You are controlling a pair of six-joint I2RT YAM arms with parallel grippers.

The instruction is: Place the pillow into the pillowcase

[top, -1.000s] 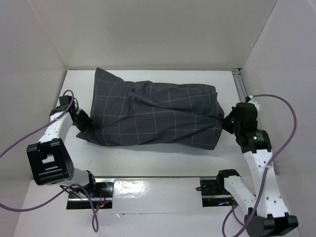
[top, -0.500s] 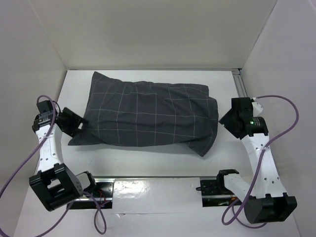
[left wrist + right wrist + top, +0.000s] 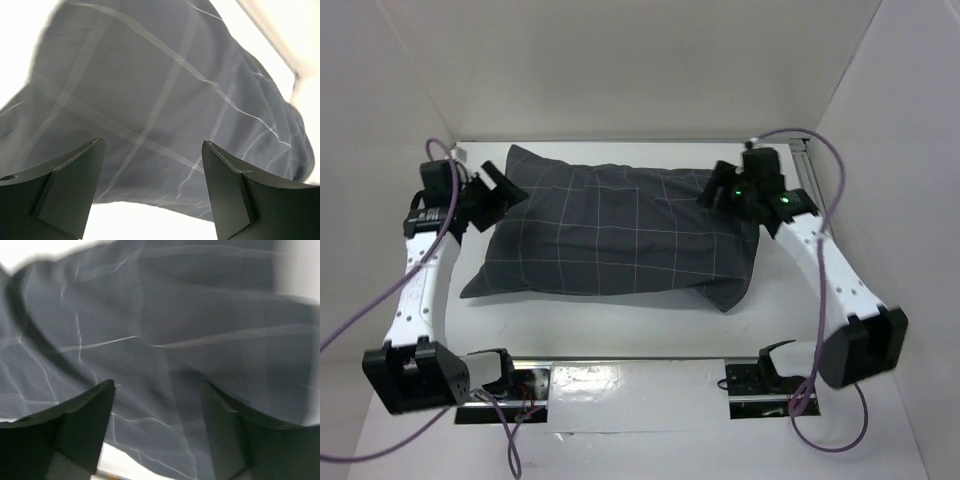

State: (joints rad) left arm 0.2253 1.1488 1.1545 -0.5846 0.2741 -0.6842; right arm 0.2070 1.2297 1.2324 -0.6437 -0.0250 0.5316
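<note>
The pillowcase [image 3: 615, 235], dark charcoal with a thin light grid, lies plump and lengthwise in the middle of the white table. The pillow is hidden; no white fabric shows anywhere. My left gripper [image 3: 505, 195] hovers over the case's far left corner, open. In the left wrist view its fingers [image 3: 67, 182] stand wide apart with only the pillowcase [image 3: 165, 95] beyond the left gripper [image 3: 152, 152]. My right gripper [image 3: 717, 192] hangs over the far right corner, open too. In the right wrist view the right gripper [image 3: 157, 392] has nothing between its fingers [image 3: 75, 427], above wrinkled pillowcase [image 3: 165, 325] cloth.
White walls enclose the table on three sides. An aluminium rail [image 3: 807, 175] runs along the back right. A shiny metal plate [image 3: 635, 385] with both arm bases spans the near edge. Purple cables [image 3: 365, 315] loop beside each arm.
Both grippers went from shut on the pillowcase's ends to open and let go. Both arms moved from the left and right ends to the far corners. The case settled on the table.
</note>
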